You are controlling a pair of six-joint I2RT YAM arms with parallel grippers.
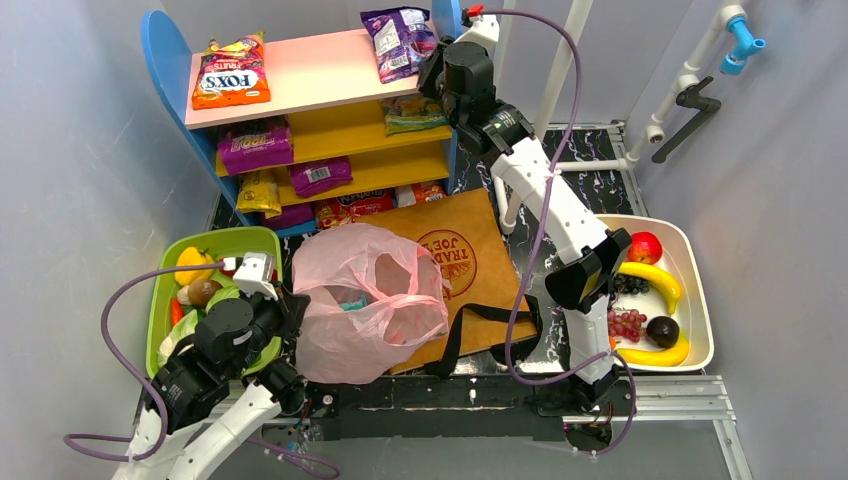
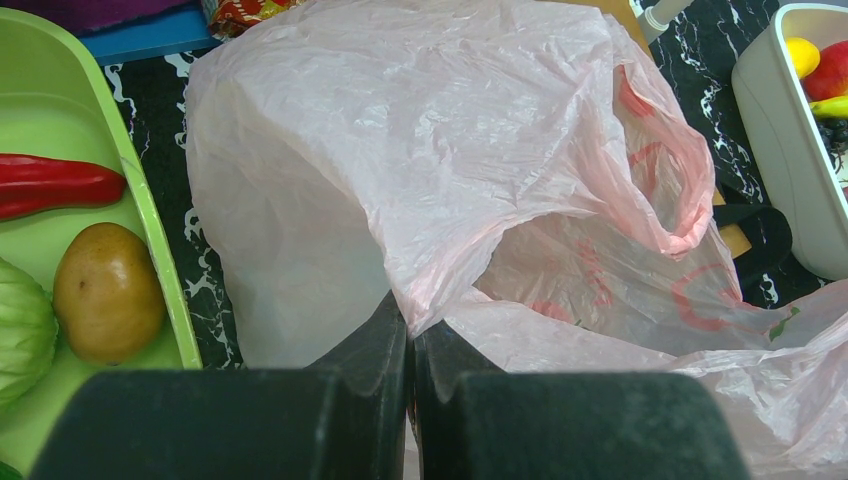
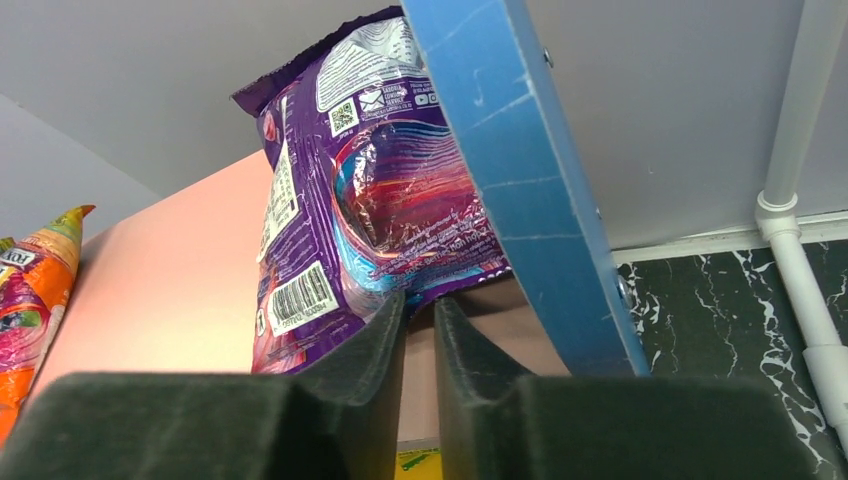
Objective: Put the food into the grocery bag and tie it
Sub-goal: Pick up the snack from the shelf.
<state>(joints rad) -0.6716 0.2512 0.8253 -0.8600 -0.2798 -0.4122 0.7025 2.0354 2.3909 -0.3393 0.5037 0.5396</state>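
The pink grocery bag [image 1: 360, 300] sits open at the front middle with a teal packet [image 1: 350, 298] inside. My left gripper [image 1: 295, 305] is shut on the bag's left rim; in the left wrist view the thin pink plastic [image 2: 440, 160] is pinched at the tips of my left gripper [image 2: 411, 320]. My right gripper [image 1: 432, 70] is up at the top shelf, shut on the lower edge of a purple snack packet [image 1: 398, 42]. In the right wrist view the packet [image 3: 380, 200] stands tilted up above my right gripper [image 3: 420, 298], beside the shelf's blue side panel [image 3: 530, 180].
The shelf unit [image 1: 310, 70] holds a Fox's packet [image 1: 232, 72] and more packets below. A green tray [image 1: 165, 290] of vegetables is left of the bag. A white tray [image 1: 700, 290] at right holds bananas [image 1: 655, 280], grapes [image 1: 625, 322] and an apple [image 1: 645, 247]. A brown paper bag [image 1: 470, 260] lies flat behind.
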